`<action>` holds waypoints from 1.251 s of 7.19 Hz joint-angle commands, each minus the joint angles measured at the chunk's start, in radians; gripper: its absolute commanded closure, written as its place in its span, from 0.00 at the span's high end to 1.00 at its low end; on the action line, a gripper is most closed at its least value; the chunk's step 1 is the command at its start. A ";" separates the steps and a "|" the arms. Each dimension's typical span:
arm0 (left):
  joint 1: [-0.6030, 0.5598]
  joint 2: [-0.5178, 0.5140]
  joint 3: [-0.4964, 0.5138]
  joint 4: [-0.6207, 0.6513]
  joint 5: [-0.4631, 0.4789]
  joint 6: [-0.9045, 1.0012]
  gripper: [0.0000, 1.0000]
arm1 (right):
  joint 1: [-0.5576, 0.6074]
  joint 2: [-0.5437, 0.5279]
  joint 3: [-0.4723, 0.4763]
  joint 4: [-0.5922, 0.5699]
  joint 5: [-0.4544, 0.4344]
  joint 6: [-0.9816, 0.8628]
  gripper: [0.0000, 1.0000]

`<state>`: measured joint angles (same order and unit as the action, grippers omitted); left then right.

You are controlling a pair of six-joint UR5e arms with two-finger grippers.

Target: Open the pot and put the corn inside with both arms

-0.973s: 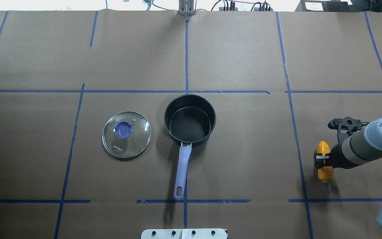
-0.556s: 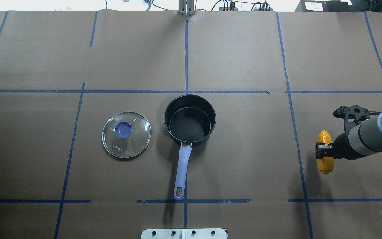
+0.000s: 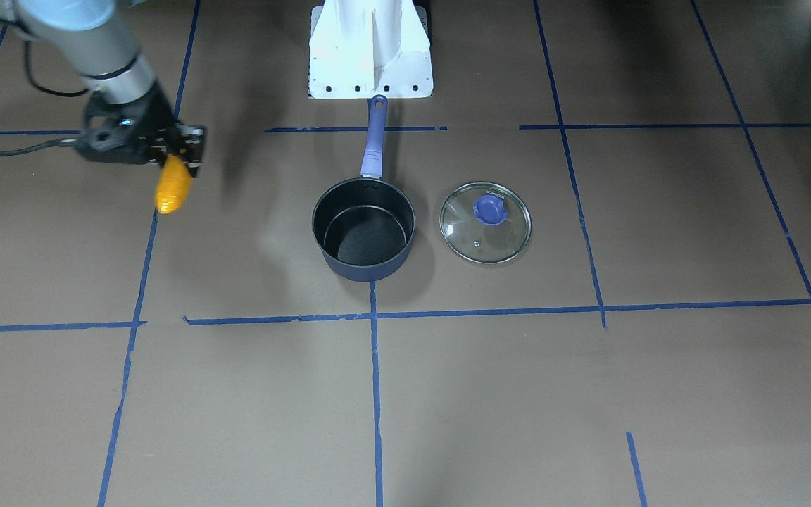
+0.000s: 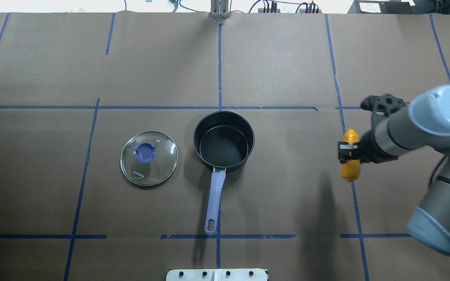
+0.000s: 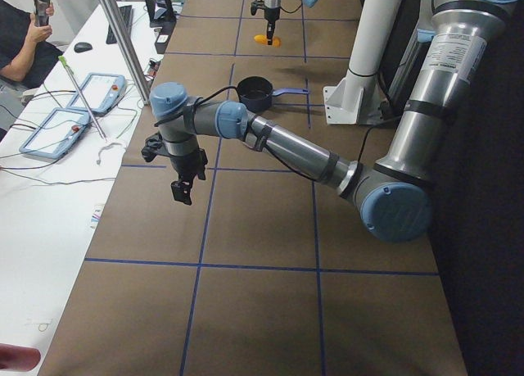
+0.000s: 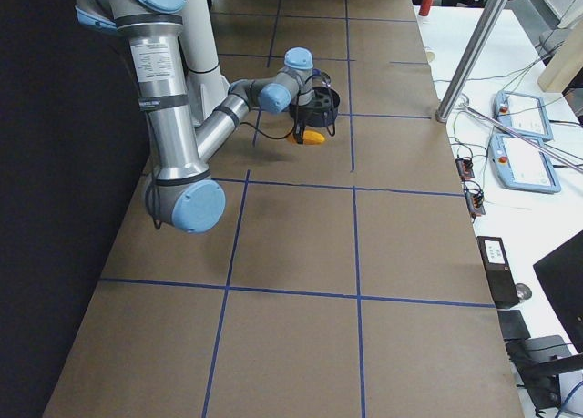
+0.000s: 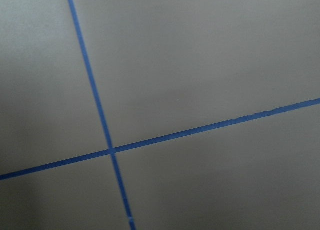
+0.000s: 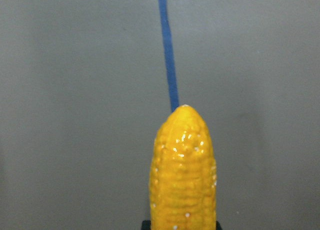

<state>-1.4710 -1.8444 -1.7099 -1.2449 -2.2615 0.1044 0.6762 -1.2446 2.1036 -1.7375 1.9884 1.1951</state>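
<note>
Overhead exterior view, item 1. "What is the right gripper (image 4: 347, 152) carrying?" my colleague asks.

"Its 2 fingers are clamped on the corn (image 4: 350, 171) at mid-length," I answer. "The cob is held clear of the table, above a blue tape line (image 4: 356, 210), well to the right of the pot (image 4: 224, 146). My right wrist camera shows the tapered tip pointing away from the fingers."

"Item 2, the pot?"

"Open, black interior showing, at the table's middle, with its handle (image 4: 215, 195) pointing toward the robot's base. The glass lid (image 4: 149, 158) lies flat on the paper just beside the pot, on its left, knob up, not touching it."

"Item 3, the left gripper (image 5: 182, 188)?"

"I see it in the exterior left view alone, hanging above the paper well apart from the pot. It is wide open. My left wrist camera shows 2 crossing tape lines on the paper."
</note>
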 commanded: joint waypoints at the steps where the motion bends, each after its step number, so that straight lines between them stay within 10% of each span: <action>1: -0.015 0.042 0.018 -0.084 -0.035 0.014 1.00 | -0.020 0.233 -0.034 -0.189 -0.010 0.004 0.00; 9: -0.086 0.231 0.117 -0.357 -0.036 0.083 1.00 | -0.147 0.600 -0.531 -0.031 -0.080 0.138 0.00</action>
<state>-1.5517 -1.6157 -1.6054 -1.6000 -2.2977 0.1764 0.5378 -0.6794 1.6300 -1.7829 1.9184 1.3265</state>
